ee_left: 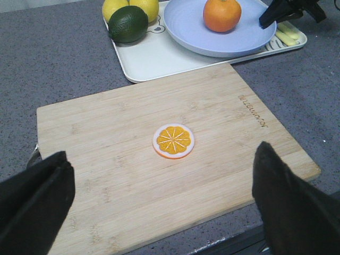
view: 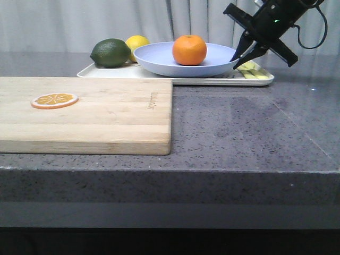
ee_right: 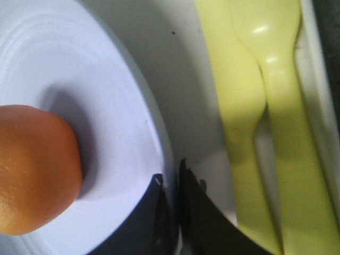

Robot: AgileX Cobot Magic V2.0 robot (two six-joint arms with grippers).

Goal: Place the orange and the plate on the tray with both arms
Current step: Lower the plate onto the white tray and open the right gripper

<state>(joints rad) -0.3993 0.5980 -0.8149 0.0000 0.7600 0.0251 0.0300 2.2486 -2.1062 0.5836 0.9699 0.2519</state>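
The orange (view: 189, 50) sits in the plate (view: 159, 57), which rests on the tray (view: 212, 81) at twelve o'clock on the surface (view: 239, 127), its rim pinched by the right end effector (view: 245, 54) for steadying, while the left end effector (ee_left: 159, 196) hangs spread wide above the cutting board (view: 106, 117).

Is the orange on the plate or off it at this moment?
On it. The orange sits inside the plate, which rests on the tray; the right gripper pinches the plate's rim.
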